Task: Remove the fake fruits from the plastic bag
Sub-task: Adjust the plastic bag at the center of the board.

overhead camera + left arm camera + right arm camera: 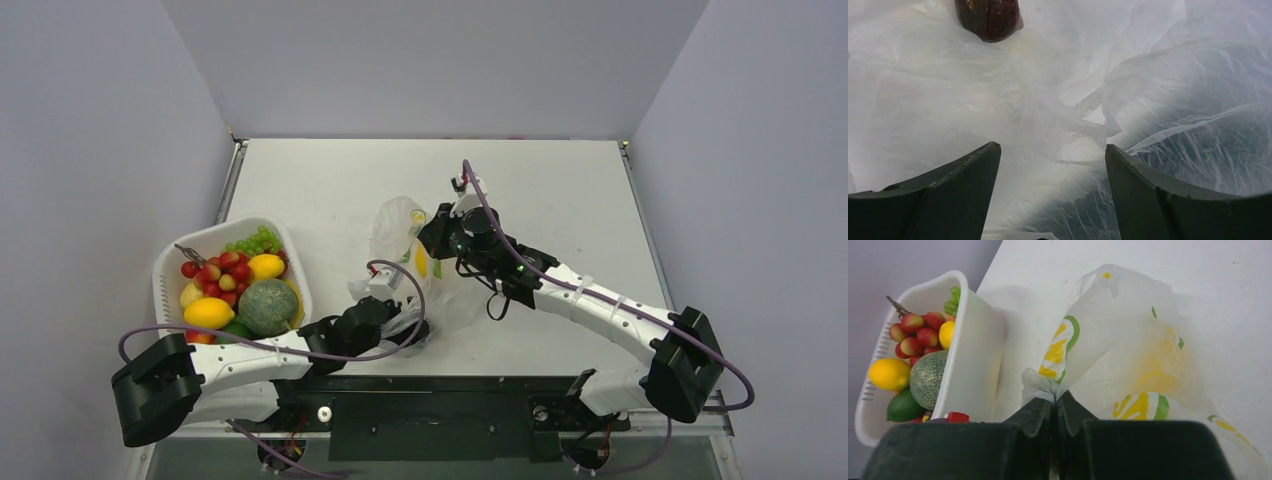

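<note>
top view high above table (560,200); wrist views close on plastic bag (1173,100); basket (975,355) shared top, right wrist.

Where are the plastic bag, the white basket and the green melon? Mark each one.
plastic bag (1128,330), right wrist view, on its crinkled upper film.
white basket (979,355), right wrist view, on its outer side wall.
green melon (267,306), top external view, on its rounded top.

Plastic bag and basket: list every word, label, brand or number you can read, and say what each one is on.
No text can be read in any view.
plastic bag: yellow and green printed shapes, perhaps part of a logo, too crumpled and cut off to read as letters.
white basket: no label or marking shows.
</note>
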Tool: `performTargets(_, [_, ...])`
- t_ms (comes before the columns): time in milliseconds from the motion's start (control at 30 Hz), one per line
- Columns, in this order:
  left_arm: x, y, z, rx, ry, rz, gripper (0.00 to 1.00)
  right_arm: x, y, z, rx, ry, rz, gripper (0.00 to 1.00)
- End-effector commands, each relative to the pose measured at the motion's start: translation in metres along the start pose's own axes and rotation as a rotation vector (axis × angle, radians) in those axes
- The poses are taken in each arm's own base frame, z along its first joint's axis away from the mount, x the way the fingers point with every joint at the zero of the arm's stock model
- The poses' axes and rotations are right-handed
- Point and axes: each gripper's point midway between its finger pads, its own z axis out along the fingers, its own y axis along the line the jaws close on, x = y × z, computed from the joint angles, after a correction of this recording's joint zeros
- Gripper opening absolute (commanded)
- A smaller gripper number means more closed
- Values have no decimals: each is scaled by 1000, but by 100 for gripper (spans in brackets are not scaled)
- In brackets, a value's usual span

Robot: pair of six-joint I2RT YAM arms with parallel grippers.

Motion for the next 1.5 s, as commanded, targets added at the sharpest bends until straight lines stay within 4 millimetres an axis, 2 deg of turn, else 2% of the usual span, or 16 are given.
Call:
performTargets(0, [-14,-13,-11,38,-59,-20,77,-21,29,-6,-126,-32,65,0])
performTargets(133, [-39,-12,-28,4,-131,2,88,2,-4,-20,-3,52,-28,2])
performTargets(200, [-51,-14,-33,-8,-149,14,91,16,-26,-29,93,115,-98,22])
performTargets(267, [-60,-16,-36,-12,-157,22,92,32,-50,-42,204,186,-174,54])
performTargets(333, [-68,-19,-37,-6,-165,25,92,42,-67,-59,302,211,-247,70])
performTargets(400, [-75,-20,-36,3,-169,21,92,51,-76,-75,375,219,-300,79])
performTargets(500, [-77,-24,-30,38,-156,5,90,72,-85,-94,477,234,-288,82])
performTargets(567, [-77,-25,-24,44,-149,-3,89,74,-99,-104,593,171,-259,82])
performTargets(767, [-74,-25,-6,22,-119,-18,88,103,-110,-100,675,121,-244,84])
performTargets(900, [-73,-15,9,-39,-112,-27,81,133,-108,-91,630,147,-326,70])
performTargets(1033, [-76,-14,20,-50,-119,-21,75,152,-115,-89,603,171,-323,39])
performTargets(1100, [-81,-18,23,-50,-125,-14,75,162,-112,-87,554,208,-321,17])
performTargets(1167, [-84,-18,27,-53,-126,-8,75,174,-105,-86,475,251,-311,6])
performTargets(1233, [-85,-17,33,-60,-117,-1,74,184,-95,-87,383,286,-283,0])
performTargets(1367, [-84,-10,43,-92,-101,27,71,206,-88,-90,266,353,-247,0])
performTargets(1467, [-82,-5,51,-113,-91,50,70,213,-95,-92,270,364,-229,0])
